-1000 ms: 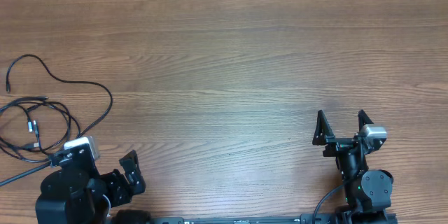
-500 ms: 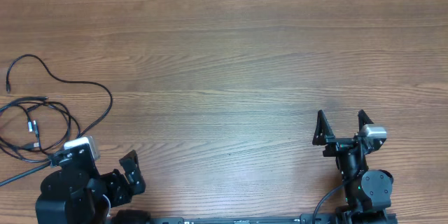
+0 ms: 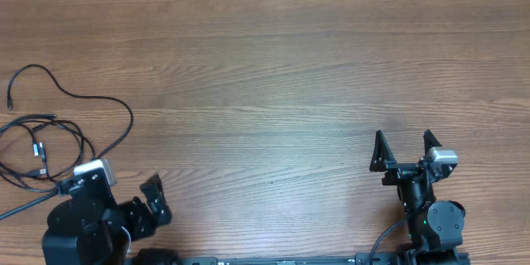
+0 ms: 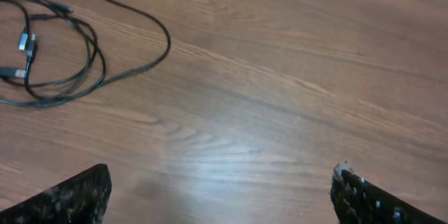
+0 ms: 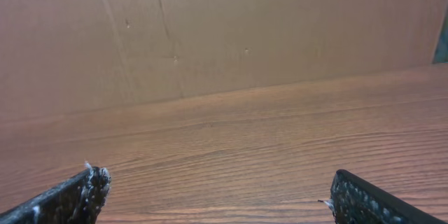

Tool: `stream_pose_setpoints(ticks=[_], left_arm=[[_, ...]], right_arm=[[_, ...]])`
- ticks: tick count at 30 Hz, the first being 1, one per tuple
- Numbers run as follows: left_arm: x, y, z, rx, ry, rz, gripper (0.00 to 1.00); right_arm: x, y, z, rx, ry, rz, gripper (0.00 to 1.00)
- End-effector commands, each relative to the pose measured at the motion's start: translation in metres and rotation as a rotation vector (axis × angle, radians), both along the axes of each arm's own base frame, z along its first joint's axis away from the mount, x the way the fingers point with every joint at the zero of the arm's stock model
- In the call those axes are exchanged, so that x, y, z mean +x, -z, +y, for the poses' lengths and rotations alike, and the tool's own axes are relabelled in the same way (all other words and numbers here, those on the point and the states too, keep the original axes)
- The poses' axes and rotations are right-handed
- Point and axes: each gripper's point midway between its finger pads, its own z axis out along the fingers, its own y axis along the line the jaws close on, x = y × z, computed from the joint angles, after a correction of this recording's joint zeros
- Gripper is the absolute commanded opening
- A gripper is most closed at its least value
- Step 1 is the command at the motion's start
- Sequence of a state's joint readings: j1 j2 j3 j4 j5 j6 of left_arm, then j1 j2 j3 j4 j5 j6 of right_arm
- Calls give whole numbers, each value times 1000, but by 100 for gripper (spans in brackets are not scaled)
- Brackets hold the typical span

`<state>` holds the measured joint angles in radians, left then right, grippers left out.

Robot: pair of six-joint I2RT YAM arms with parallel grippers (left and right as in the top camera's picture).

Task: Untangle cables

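Shifting toward cables (image 4: 96, 59), left jaws

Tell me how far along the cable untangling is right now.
Nothing looks done: the cables lie in one overlapping heap of loops at the left edge of the table. Nothing is in hand: the left arm sits just by the heap and the right arm far across, both with jaws open and empty. All the separating is left.

The right hand (image 5: 220, 196) was spread wide, its fingers (image 5: 73, 199) well above the wooden bench (image 5: 231, 133). Behind the bench stood a plain brown wall (image 5: 210, 28).
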<state>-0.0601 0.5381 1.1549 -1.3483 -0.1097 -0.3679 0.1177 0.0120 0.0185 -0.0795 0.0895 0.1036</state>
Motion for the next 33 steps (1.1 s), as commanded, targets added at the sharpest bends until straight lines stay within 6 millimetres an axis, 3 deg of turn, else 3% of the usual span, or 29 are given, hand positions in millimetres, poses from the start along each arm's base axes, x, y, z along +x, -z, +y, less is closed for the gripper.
stream_pose_setpoints(ticks=[1,5,14,22,33], left_arm=[[11,10,5,-11,-45,-35,100],[27,25,0,-26,-14,-89,99],[73,60,-23,-94,102,-391,100],[97,49,-29,-67,160,-719,100],[91,18,-30,131,213,-1069,99]], right_arm=[[0,2,-1,-7,3,-3,100],[0,2,-1,-7,3,-3,100],[0,2,-1,-7,3,-3,100],[0,2,-1,-7,3,-3,100],[0,2,-1,-7,3,-3,100]])
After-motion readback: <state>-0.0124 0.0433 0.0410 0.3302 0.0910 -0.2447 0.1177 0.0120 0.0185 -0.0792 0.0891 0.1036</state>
